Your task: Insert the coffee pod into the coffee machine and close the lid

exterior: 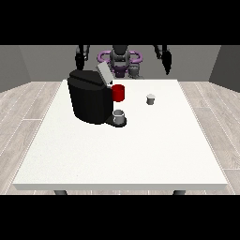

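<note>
1. The coffee pod [150,99] stands alone on the white surface [122,154], toward the far edge and right of centre, well apart from the coffee machine [89,96]. No hand touches it, so by my reading the pickup has not begun.
2. The machine sits at the far left part of the surface with its lid [103,74] tilted up, ready to receive the pod. A red part [118,93] and a grey cup [119,116] sit at its front.
3. The robot hand at the view's left [79,60] and the robot hand at the view's right [167,61] hang behind the far edge, holding nothing; whether their fingers are curled I cannot tell.
4. Left to do: grasp the pod, insert it, close the lid.
</note>
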{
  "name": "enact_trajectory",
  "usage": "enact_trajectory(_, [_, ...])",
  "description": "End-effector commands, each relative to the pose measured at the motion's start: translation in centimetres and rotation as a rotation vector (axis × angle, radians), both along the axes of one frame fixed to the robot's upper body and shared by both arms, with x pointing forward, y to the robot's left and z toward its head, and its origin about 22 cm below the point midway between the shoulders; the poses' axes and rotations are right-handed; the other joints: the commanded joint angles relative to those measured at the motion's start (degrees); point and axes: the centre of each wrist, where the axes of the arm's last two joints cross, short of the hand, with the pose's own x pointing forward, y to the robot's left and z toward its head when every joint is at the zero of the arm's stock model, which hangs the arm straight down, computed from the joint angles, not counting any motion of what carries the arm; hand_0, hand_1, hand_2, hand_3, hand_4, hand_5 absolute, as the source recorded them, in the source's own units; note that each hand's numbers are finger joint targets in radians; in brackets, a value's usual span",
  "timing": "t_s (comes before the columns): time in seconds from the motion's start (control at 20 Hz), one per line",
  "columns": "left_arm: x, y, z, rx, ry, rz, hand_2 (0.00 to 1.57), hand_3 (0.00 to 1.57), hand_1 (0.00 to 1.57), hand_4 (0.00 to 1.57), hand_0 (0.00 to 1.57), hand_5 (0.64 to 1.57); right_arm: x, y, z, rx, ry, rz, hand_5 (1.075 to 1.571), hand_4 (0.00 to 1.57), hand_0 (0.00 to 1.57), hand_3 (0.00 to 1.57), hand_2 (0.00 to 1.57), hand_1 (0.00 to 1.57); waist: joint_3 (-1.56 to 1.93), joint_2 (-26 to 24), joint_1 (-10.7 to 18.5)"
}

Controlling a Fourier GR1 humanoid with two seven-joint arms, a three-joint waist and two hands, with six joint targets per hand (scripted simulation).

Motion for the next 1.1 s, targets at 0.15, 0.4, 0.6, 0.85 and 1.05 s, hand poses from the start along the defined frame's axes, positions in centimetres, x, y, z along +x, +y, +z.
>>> enact_trajectory(0.15, [-1.7, -2.3, -1.3, -0.046, -0.066, -0.076, 0.0, 0.0, 0.0, 0.28, 0.0, 1.571, -1.6, -0.9, -2.1, -0.028, 0.105, -0.009, 1.571, 0.13, 0.0, 0.0, 0.0, 0.0, -0.36, -3.8, -0.8])
enact_trajectory(0.4, [-2.0, -2.6, -0.9, 0.037, -0.138, -0.106, 0.0, 0.0, 0.0, 0.24, 0.0, 1.571, -1.9, -1.9, -3.2, -0.015, -0.05, -0.216, 1.571, 0.09, 0.0, 0.0, 0.0, 0.0, -0.32, -3.8, -0.8])
enact_trajectory(0.6, [-0.8, 1.7, -0.1, 0.169, -0.134, -0.135, 0.0, 0.0, 0.0, 0.21, 0.0, 1.571, -1.5, -0.5, -2.6, 0.011, -0.061, -0.207, 1.571, 0.22, 0.0, 0.0, 0.0, 0.0, -0.36, -2.0, -2.2])
enact_trajectory(0.85, [2.8, 2.6, 2.3, 0.255, -0.052, -0.089, 0.0, 0.0, 0.0, 0.0, 0.0, 1.571, -0.5, 0.5, -0.1, -0.005, -0.073, -0.139, 1.571, 0.18, 0.0, 0.0, 0.0, 0.0, -0.37, -1.0, -5.9])
enact_trajectory(1.05, [5.5, 3.5, 3.1, 0.228, -0.044, -0.113, 0.0, 0.0, 0.0, 0.0, 0.0, 1.571, 0.9, 0.9, -0.1, 0.034, -0.144, -0.142, 1.571, 0.19, 0.0, 0.0, 0.0, 0.0, -0.36, 3.2, -6.1])
